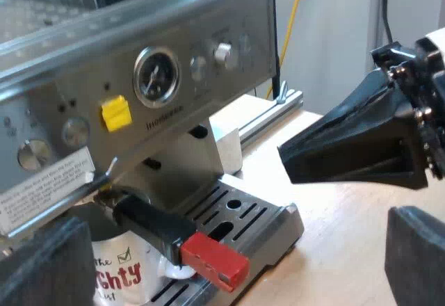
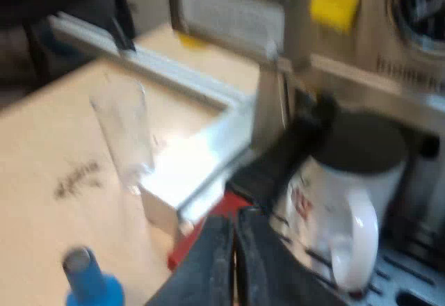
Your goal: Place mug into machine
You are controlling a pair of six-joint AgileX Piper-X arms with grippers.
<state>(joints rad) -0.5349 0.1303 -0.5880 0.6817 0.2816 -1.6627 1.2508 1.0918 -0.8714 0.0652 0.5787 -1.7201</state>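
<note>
A white mug (image 1: 128, 275) with red lettering stands on the machine's drip tray (image 1: 261, 215), under the metal holder, whose black handle (image 1: 149, 222) ends in red (image 1: 214, 259). My left gripper (image 1: 229, 271) is open, its fingers wide apart, with one finger (image 1: 42, 268) close beside the mug. In the right wrist view the mug (image 2: 348, 202) shows its handle toward me. My right gripper (image 2: 233, 250) is shut on nothing, a short way from the mug and over the red end (image 2: 191, 240). That right gripper (image 1: 288, 161) hangs above the wooden table beside the tray.
The espresso machine (image 1: 156, 76) has a pressure gauge, knobs and a yellow tag on its front. A measuring glass (image 2: 125, 132) and a blue tamper (image 2: 90, 282) stand on the wooden table (image 2: 62, 160) away from the machine. A metal rail (image 1: 271, 111) runs along the table's edge.
</note>
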